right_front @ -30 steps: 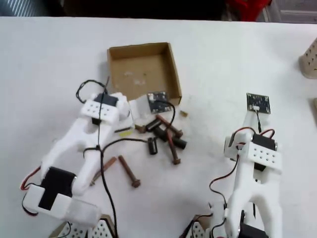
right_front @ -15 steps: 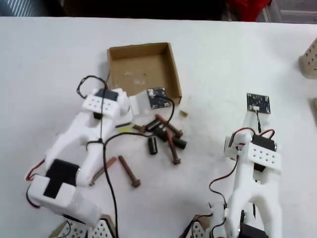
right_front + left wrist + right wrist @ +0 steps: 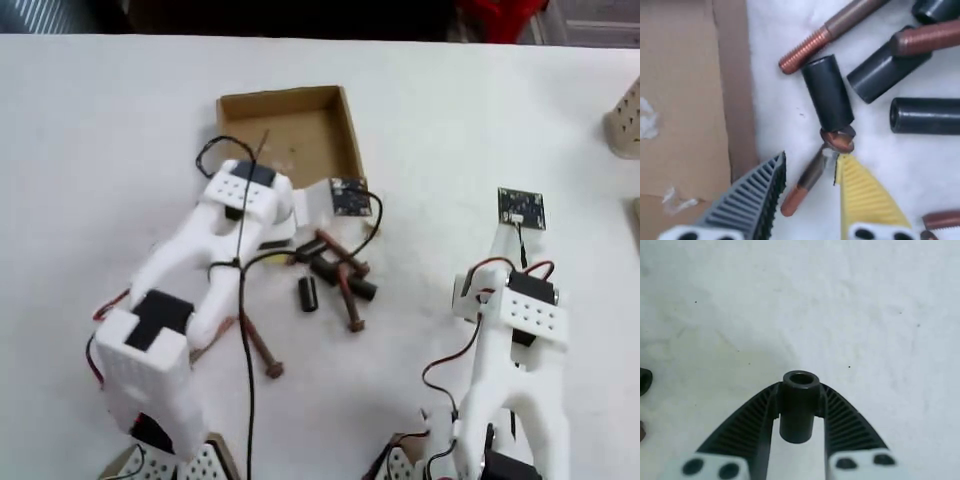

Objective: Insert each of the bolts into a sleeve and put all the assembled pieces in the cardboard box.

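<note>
Leftmost, with the left gripper (image 3: 811,160) spread wide and holding nothing, astride a bolt (image 3: 807,177) lying slantwise, at five o'clock of the cardboard box (image 3: 300,130): risks pinching the bolt askew and flicking it out, or knocking the loose sleeve (image 3: 827,100) just beside its head. Further right, at three o'clock of the pile (image 3: 335,270) and well apart, with the right gripper (image 3: 799,390) clamped on an upright sleeve (image 3: 797,415): could let it tilt if bumped, spoiling insertion
</note>
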Controlling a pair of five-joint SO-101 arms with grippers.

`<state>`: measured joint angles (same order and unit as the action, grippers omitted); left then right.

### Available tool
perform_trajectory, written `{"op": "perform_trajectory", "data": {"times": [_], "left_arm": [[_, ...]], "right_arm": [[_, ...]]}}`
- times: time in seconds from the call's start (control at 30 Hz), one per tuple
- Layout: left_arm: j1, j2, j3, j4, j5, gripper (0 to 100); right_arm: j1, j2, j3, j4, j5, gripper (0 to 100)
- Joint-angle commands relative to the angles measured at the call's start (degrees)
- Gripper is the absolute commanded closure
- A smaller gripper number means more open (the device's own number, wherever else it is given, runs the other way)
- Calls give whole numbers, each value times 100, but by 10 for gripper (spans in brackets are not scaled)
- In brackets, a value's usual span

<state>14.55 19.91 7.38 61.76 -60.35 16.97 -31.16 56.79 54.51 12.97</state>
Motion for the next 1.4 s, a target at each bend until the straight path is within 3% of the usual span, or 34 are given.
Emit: {"op": "perform_trajectory", "data": {"times": [0.0,0.17,0.43,0.7,0.97,1.37], "left_arm": [[163,215,-360,-18,-18,816],[180,681,-941,255,185,816],[268,1279,-1705,343,1670,933],[242,1095,-1714,1354,1776,932],[-303,716,-1705,1503,3833,932],[-1147,541,-1705,1020,5125,941]], "right_arm": [[13,-136,-44,-75,53,981],[13,-136,-44,-84,53,981],[22,-136,-44,-84,53,981],[22,-136,-35,-92,53,981],[22,-136,-35,-92,53,981],[-101,-136,-18,-84,53,981]]}}
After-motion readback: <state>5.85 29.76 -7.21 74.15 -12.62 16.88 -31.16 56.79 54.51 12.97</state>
